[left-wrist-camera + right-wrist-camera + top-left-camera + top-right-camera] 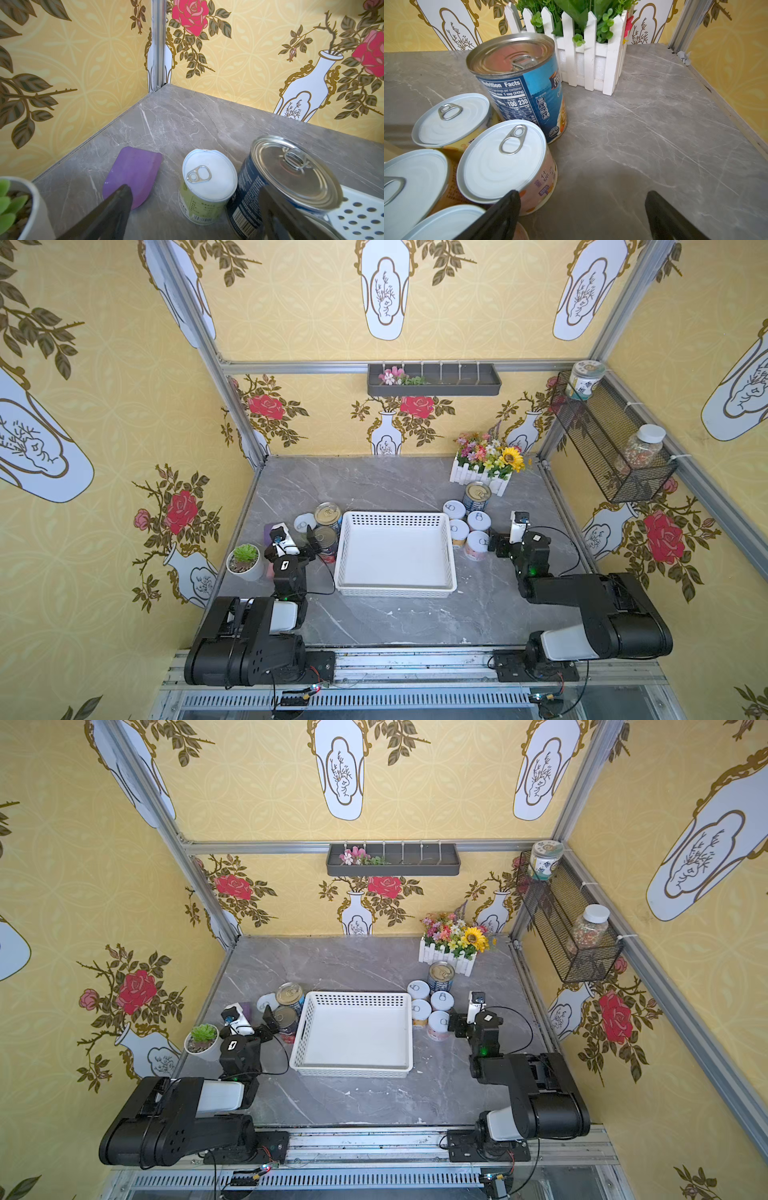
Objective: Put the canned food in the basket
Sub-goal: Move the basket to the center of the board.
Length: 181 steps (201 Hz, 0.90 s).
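Left wrist view: we are holding left fingers [113, 207] apart, purple scraper [133, 172] and succulent pot [34, 205] sitting beside the cans [207, 182]. Right fingers [502, 212] are gaping too.

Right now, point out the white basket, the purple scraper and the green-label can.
white basket [395, 520]: in a top view, on its perforated far wall.
purple scraper [133, 172]: left wrist view, on its flat middle.
green-label can [216, 182]: left wrist view, on its white lid.

succulent pot [245, 562] left edge | purple scraper [133, 176] near it | picket-fence flower box [482, 472] back right
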Motion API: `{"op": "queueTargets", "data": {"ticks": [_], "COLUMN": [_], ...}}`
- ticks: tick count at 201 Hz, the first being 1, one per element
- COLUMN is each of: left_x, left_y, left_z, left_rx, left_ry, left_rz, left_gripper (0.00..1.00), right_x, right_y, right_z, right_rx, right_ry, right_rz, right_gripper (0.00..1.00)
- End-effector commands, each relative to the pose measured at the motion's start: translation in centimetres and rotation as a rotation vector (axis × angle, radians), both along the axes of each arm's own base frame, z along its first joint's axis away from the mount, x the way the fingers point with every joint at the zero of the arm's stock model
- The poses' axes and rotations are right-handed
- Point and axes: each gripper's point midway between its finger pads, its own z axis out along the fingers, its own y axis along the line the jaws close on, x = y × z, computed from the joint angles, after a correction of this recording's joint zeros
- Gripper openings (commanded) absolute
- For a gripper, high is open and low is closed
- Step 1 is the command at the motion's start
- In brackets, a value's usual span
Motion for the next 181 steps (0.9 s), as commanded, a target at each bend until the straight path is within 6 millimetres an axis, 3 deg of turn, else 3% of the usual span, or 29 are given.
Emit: {"op": "queueTargets", "data": {"ticks": [1, 181], "left_x": [0.02, 0.18], "left_y": [-0.17, -0.27], "left_z": [0.48, 0.30], "left_rx": [0.003, 0.011], "left_ry": [-0.021, -0.011], "left_rz": [-0.009, -0.018], "left_gripper": [1.00, 1.00], "right_x": [0.00, -0.06], "right_y": [0.26, -0.08], "right_z": [0.07, 0.15], "right_rx": [-0.009, -0.029], "right_ry": [-0.004, -0.008], "right_rz": [0.018, -0.016], "right_gripper": [0.97, 0.97]}}
